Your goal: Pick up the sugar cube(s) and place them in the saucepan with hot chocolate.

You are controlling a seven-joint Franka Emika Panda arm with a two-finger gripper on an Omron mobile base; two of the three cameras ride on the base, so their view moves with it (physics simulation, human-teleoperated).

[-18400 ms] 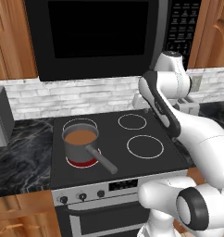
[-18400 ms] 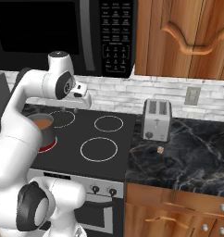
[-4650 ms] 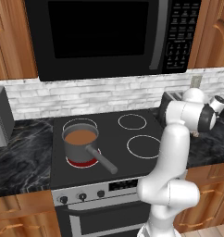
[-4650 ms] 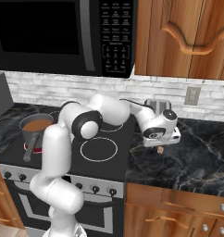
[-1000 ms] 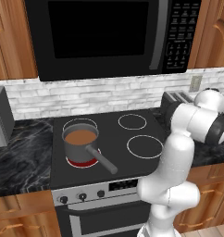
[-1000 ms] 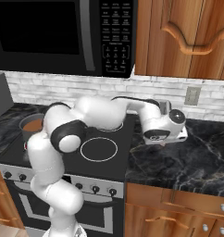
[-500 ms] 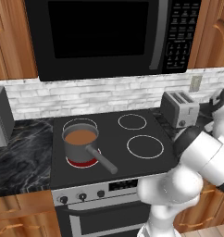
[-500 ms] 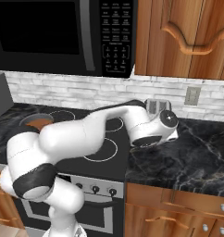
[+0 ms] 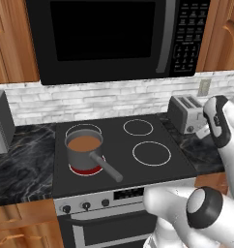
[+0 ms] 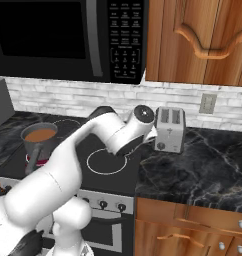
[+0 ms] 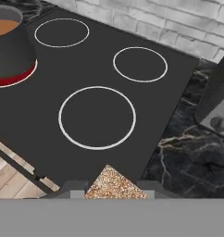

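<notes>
With the gripper [image 11: 115, 193] closed on the speckled sugar cube [image 11: 115, 183] over the stove's front right edge, the saucepan [image 11: 9, 51] of hot chocolate [image 11: 5, 27] lies well off to its far left, on the front left burner.

A speckled tan sugar cube [image 11: 115, 184] sits clamped between the fingertips; the grey saucepan [image 11: 11, 51] of reddish-brown hot chocolate [image 11: 5, 27] stands well apart.
</notes>
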